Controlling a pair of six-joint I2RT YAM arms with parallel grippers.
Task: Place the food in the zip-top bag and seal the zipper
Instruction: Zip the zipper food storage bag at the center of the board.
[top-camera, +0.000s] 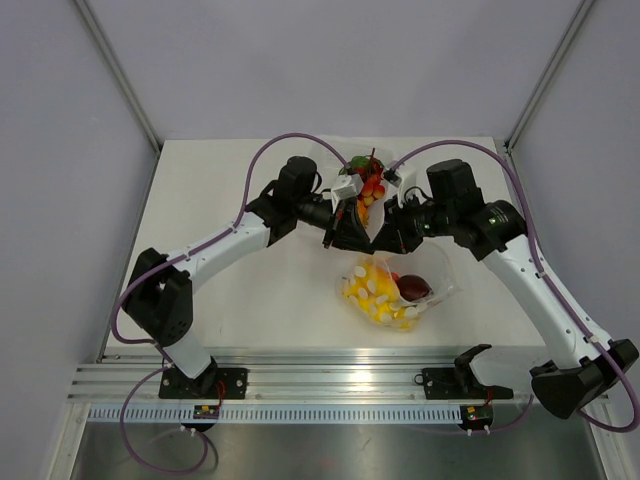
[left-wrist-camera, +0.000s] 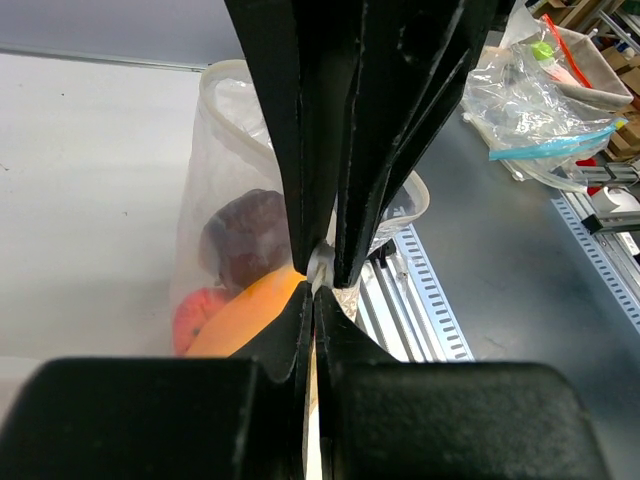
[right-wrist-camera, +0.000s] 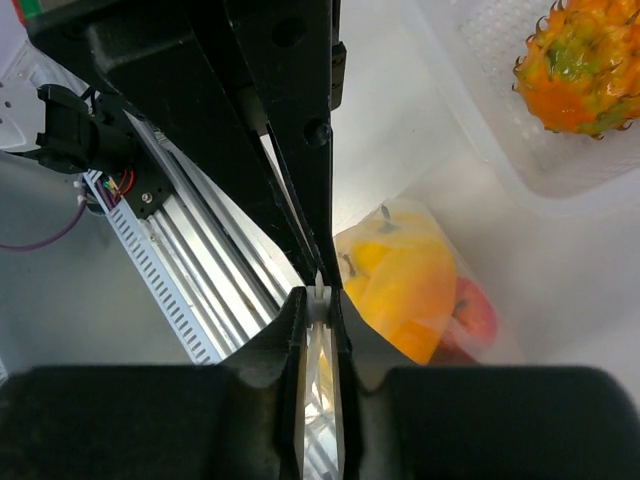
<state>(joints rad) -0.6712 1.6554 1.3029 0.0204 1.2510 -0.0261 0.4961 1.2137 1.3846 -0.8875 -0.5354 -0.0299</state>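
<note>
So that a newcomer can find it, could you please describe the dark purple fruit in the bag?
On the white table, the clear zip-top bag lies just nearer the bases than where the two arms meet. Inside, toward its right side, sits the dark purple fruit, the only dark piece among mostly yellow ones.

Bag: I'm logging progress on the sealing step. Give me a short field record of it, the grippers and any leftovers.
bag: between tray and arm bases
in bag: yellow pieces, dark purple one
zipper: pinched from both sides
left gripper: shut on zipper
right gripper: shut on zipper
in tray: food not yet bagged, including a spiky orange-green fruit
</note>
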